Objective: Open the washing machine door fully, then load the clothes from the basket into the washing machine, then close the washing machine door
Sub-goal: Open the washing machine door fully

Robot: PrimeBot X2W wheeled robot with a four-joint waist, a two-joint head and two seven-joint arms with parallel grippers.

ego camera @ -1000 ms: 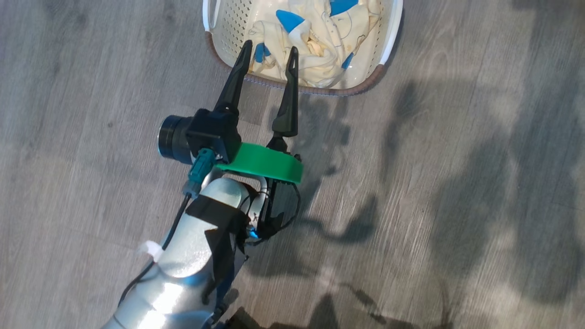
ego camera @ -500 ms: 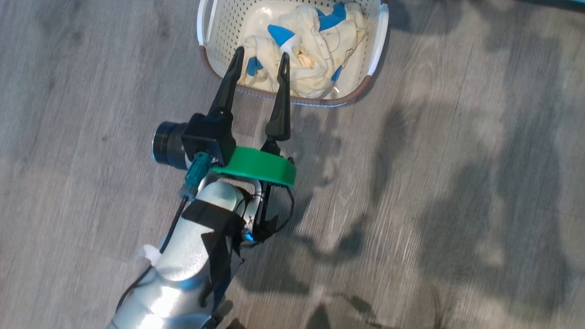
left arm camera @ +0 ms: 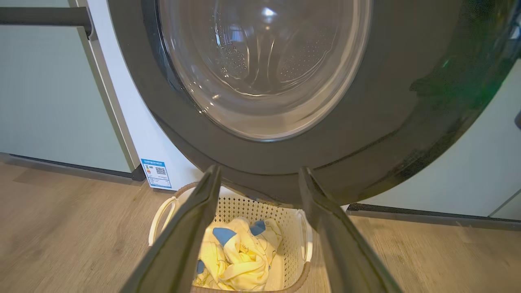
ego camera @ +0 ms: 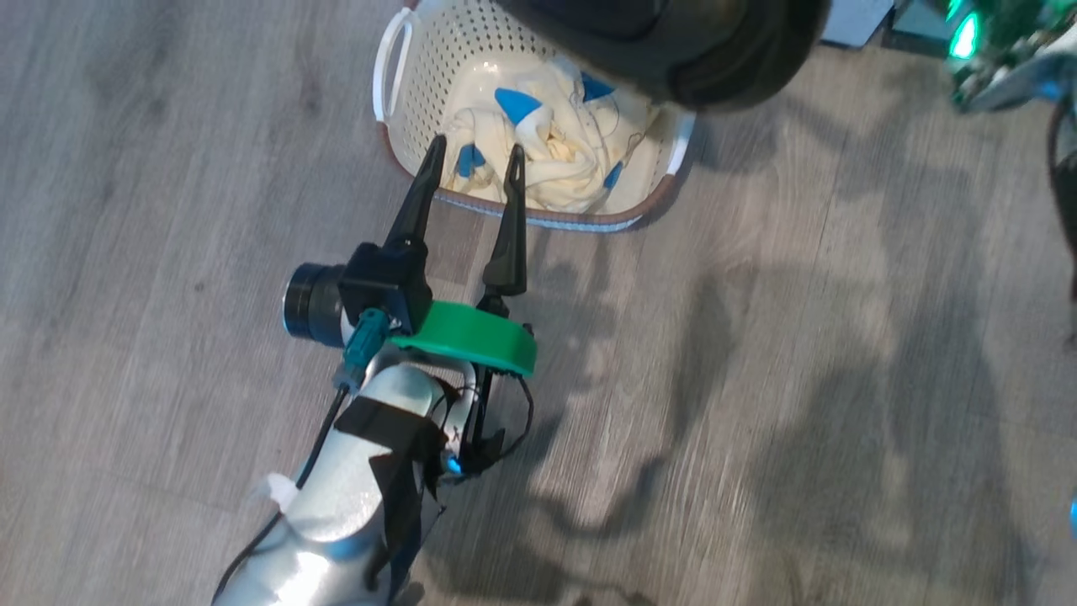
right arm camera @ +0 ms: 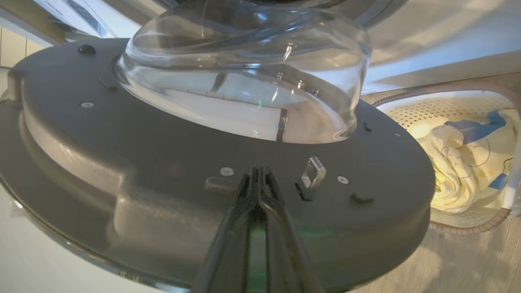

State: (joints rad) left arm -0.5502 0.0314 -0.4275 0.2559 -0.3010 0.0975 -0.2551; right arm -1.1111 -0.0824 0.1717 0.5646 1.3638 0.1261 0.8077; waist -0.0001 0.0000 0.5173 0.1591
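Observation:
The washing machine door [left arm camera: 407, 101], black-rimmed with a clear glass bowl [right arm camera: 244, 81], stands swung out above the cream basket [ego camera: 589, 220]. Cream clothes with blue patches [ego camera: 564, 160] lie bundled in the basket. My left gripper [ego camera: 475, 150] is open, its fingertips over the basket's near rim and apart from the fabric; in the left wrist view the left gripper [left arm camera: 260, 171] frames the basket [left arm camera: 260, 207] and clothes [left arm camera: 240, 256]. My right gripper [right arm camera: 258, 170] is shut and empty, tips at the door's dark inner face [right arm camera: 163, 162] beside a metal latch hook [right arm camera: 313, 173]; contact cannot be told.
The washing machine's white front [left arm camera: 134, 122] carries a blue label sticker [left arm camera: 155, 173]. A pale teal cabinet panel [left arm camera: 49, 101] stands left of it. Part of my right arm with a green light [ego camera: 993, 50] shows at the top right. Grey wood floor [ego camera: 799, 379] surrounds the basket.
The head picture has shifted, so the basket sits lower in it. The door's black rim and part of my right arm now show along the top. My left gripper stays open at the basket's near rim.

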